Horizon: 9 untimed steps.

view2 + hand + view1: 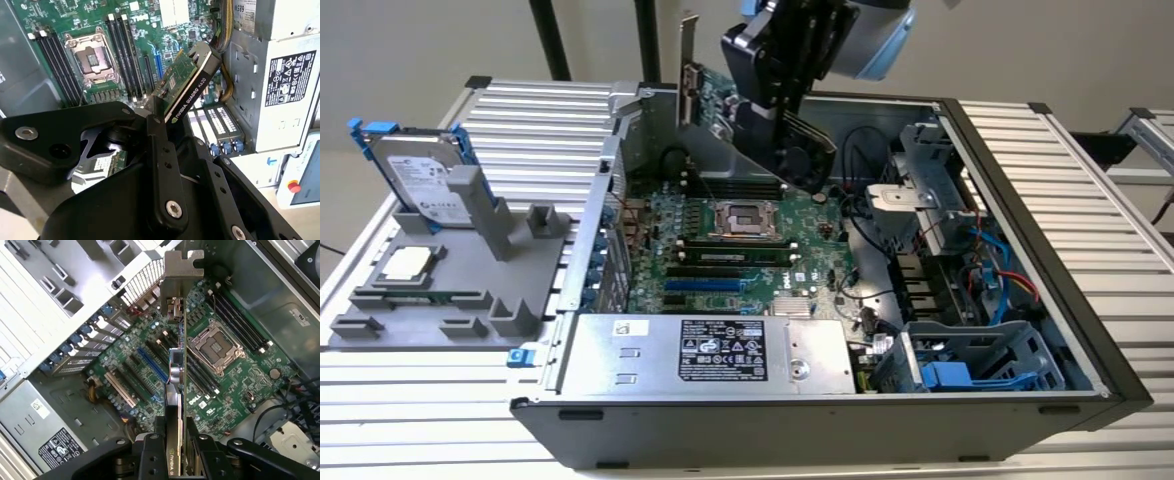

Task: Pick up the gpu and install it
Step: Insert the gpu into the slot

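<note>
My gripper (781, 115) is shut on the gpu (720, 95) and holds it tilted above the open computer case (1014, 230), over the far part of the motherboard (720, 250). The card's green face and silver end bracket (687, 50) point toward the exterior view's left, its black side toward the right. In the second wrist view the gpu (187, 82) sticks out past the gripper (152, 120) over the expansion slots. In the first wrist view the gpu (176, 370) shows edge-on between the fingers (150, 455), with its bracket (182, 270) at the far end near the case's rear wall.
A power supply (707, 350) fills the case's near side and a drive cage (974, 360) sits at the near right. The processor socket (750, 218) and cables (881, 160) lie below the card. Left of the case, a grey fixture (440, 300) holds a hard drive (420, 175).
</note>
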Each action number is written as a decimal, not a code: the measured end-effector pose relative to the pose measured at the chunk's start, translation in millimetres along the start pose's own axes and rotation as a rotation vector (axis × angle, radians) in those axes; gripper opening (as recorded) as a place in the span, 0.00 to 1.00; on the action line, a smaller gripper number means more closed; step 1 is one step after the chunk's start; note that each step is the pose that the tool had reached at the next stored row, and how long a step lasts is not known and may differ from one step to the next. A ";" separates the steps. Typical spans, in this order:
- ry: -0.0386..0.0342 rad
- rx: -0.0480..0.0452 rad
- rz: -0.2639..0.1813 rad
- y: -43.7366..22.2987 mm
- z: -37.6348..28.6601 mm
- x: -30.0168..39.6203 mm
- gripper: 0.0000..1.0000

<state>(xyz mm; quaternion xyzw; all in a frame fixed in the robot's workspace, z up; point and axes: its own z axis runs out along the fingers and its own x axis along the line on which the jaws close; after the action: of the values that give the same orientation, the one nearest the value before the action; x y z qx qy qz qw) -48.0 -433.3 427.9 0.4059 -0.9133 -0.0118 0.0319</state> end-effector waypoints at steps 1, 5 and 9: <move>0.0005 0.0005 -0.010 0.0 0.0 0.0 0.00; 0.0025 0.0026 -0.053 0.0 0.0 0.0 0.00; 0.0047 0.0048 -0.099 0.0 -0.1 0.0 0.00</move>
<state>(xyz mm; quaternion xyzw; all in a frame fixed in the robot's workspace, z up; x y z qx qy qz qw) -48.0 -433.3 428.0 0.4508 -0.8920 -0.0102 0.0324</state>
